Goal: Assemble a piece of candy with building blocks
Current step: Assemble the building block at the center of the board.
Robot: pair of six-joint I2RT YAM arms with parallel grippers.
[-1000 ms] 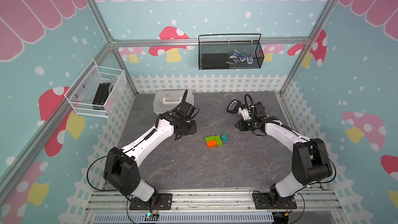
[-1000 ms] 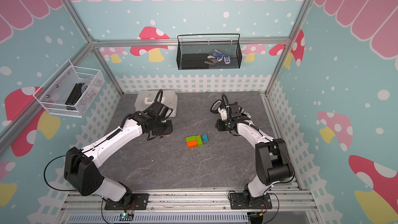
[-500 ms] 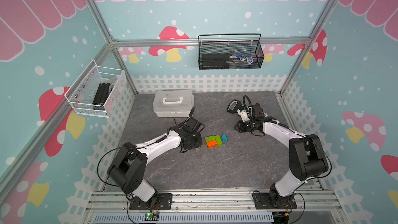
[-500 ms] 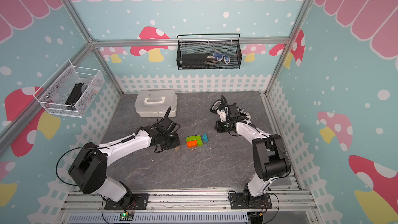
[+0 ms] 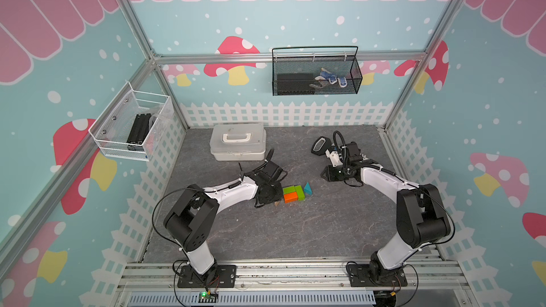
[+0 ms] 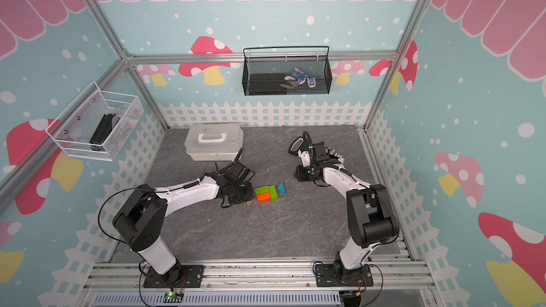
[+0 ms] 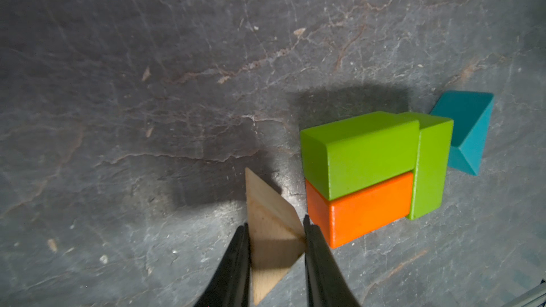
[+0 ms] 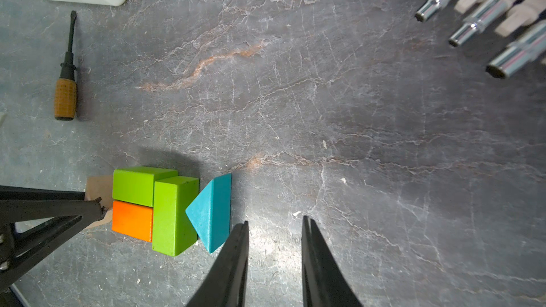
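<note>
A wire basket [image 5: 118, 140] hangs on the left wall. Near the back of the bench [image 5: 295, 231] sits a white case [image 5: 251, 149]. A screwdriver [image 8: 66, 84] lies flat near it, well apart from the blocks.

The left arm [image 5: 233, 191] reaches low toward mid-bench. The left jaws are narrow and clamp the tan prism [image 7: 270, 217] from both sides. One corner of the prism is just beside the end of the orange cuboid [image 7: 363, 208], with a slim gap showing. Whether the prism rests on the bench cannot be told.

The candy body lies mid-bench in both top views. One green cuboid [image 7: 363, 155] lies side by side with the orange one, touching along its length. The second green cuboid [image 7: 431, 166] lies across their far ends, touching both. Beyond it is the teal prism [image 8: 211, 211], its edge pointing at that green cuboid and right up against it. Whether the two touch cannot be told.

The right arm [image 5: 381, 178] is bent low at the right rear. The right jaws stand a little apart with only bare bench between them, near the teal prism but clear of it. A row of chrome sockets [image 8: 472, 28] lies by that arm.
</note>
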